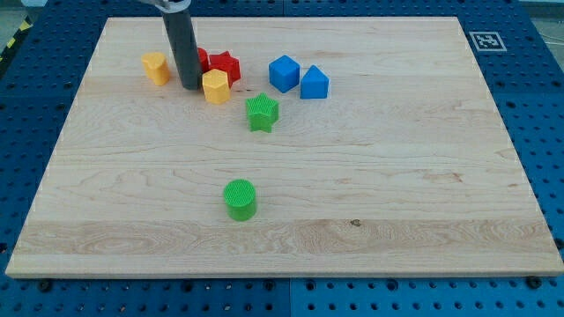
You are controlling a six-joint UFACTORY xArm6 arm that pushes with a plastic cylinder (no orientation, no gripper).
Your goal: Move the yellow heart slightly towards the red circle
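Note:
A yellow heart-like block [156, 67] lies at the view's upper left on the wooden board [397, 176]. The red circle [202, 59] is to its right, mostly hidden behind my dark rod. My tip [190, 86] rests on the board between the yellow heart and a yellow hexagon [215, 86]. It is close against the hexagon's left side and a short gap right of the heart. A red star [226, 66] sits just right of the red circle, touching the hexagon's top.
A blue cube [284, 73] and a blue triangle-like block [315, 83] stand side by side right of the red star. A green star [262, 113] lies below them. A green circle [240, 199] sits alone near the board's lower middle.

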